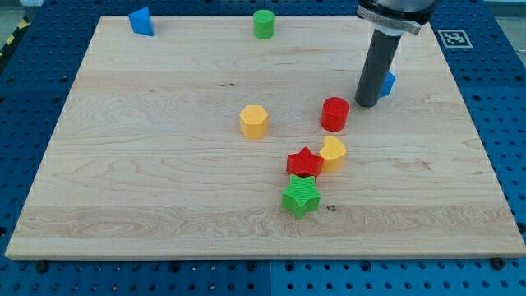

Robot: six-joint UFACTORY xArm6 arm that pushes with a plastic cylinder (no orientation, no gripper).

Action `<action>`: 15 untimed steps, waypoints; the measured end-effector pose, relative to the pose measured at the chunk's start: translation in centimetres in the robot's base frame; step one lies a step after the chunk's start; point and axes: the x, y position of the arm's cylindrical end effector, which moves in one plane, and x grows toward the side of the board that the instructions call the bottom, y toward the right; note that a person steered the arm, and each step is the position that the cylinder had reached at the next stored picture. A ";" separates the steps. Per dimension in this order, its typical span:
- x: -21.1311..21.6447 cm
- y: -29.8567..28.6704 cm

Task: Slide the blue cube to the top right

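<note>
My tip (pixel 366 104) is down on the board, holding nothing, touching the blue cube (pixel 388 83) at its 2 o'clock. Rod hides most of the cube; orientation unreadable. Red cylinder (pixel 334 113) near, at tip's 8 o'clock.

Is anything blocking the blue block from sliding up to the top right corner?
Nothing visible does. My tip sits right against the small blue cube, which peeks out on the rod's right. The wooden board between the cube and the view's top right corner shows no block; the red cylinder lies lower left.
</note>
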 end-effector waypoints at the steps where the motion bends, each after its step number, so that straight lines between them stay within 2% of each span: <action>1: -0.3 0.7; 3: -1.5 5.3; 6: -1.5 3.4; 8: -4.5 3.4; 11: -10.6 6.6; 15: -14.2 6.6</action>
